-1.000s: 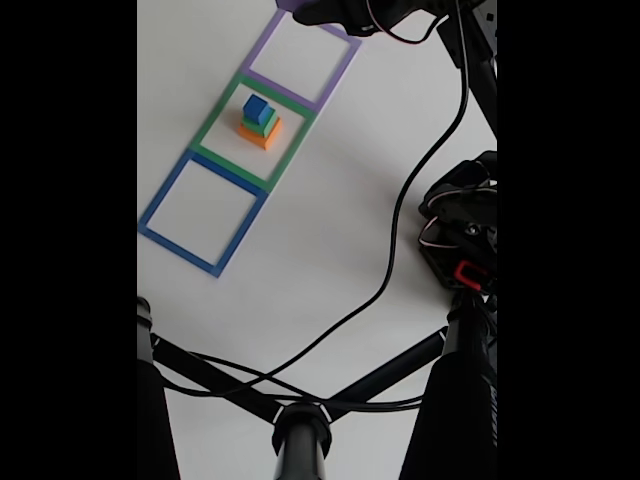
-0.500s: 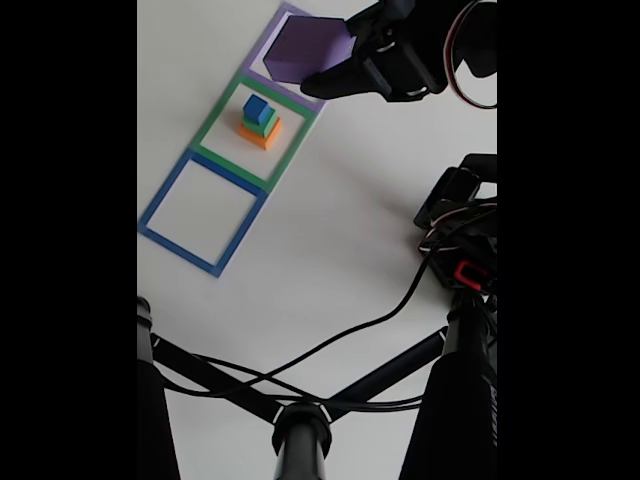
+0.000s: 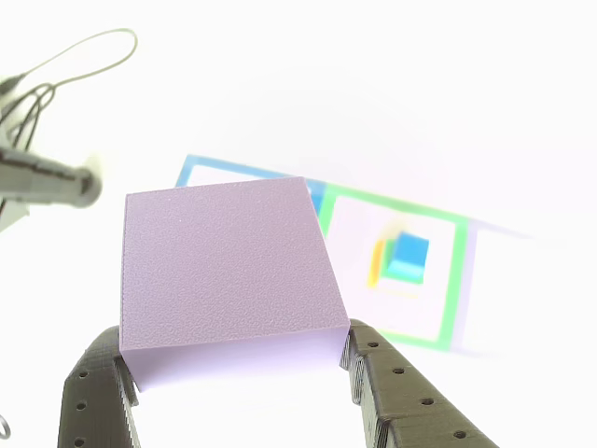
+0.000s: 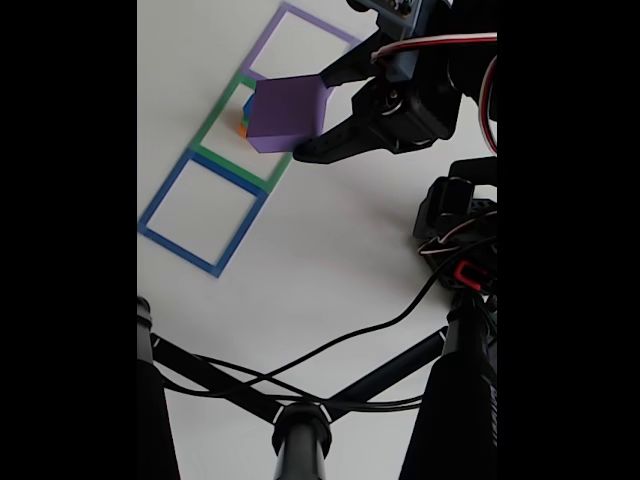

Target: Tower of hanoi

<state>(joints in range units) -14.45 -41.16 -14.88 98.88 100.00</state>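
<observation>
White table (image 4: 330,260), matte purple slab (image 3: 224,271) — hand-held (image 3: 238,373)

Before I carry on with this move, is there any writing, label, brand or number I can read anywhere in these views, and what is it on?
None: no readable text in either view.
The purple slab held in the hand has plain faces.
The blue cube on the stack is plain too, though washed out by glare in the other view.
The blue outline, green outline and purple outline on the table carry no marks.
</observation>
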